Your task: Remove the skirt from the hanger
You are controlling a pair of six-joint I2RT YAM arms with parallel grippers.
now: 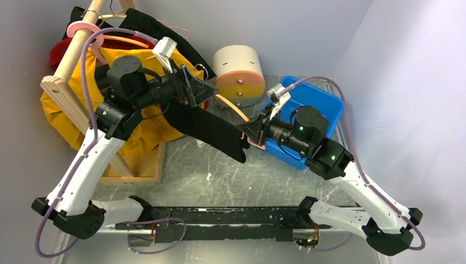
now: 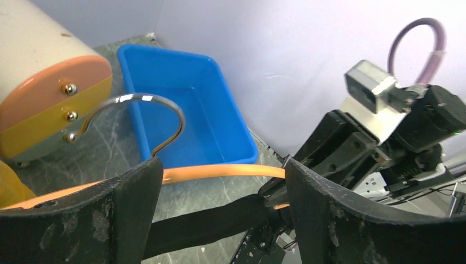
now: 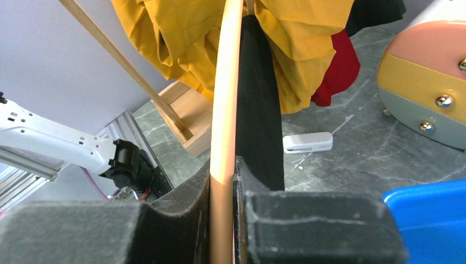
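An orange hanger (image 1: 231, 107) with a metal hook (image 2: 137, 107) is held in the air between my two arms. A black skirt (image 1: 206, 129) hangs from its bar. My right gripper (image 1: 250, 131) is shut on the hanger's right end; in the right wrist view the bar (image 3: 224, 99) runs between the closed jaws (image 3: 222, 187), with the skirt (image 3: 258, 110) just beside it. My left gripper (image 1: 195, 88) is open at the hook end. In the left wrist view its fingers (image 2: 222, 168) straddle the bar (image 2: 220, 171) and the skirt (image 2: 203, 225) without touching them.
A wooden rack (image 1: 66, 91) at the back left carries yellow (image 1: 137, 135), red and black garments. A blue bin (image 1: 316, 107) sits behind my right arm. A cream, peach and yellow cylinder (image 1: 239, 69) stands at the back. A small white object (image 3: 308, 142) lies on the table.
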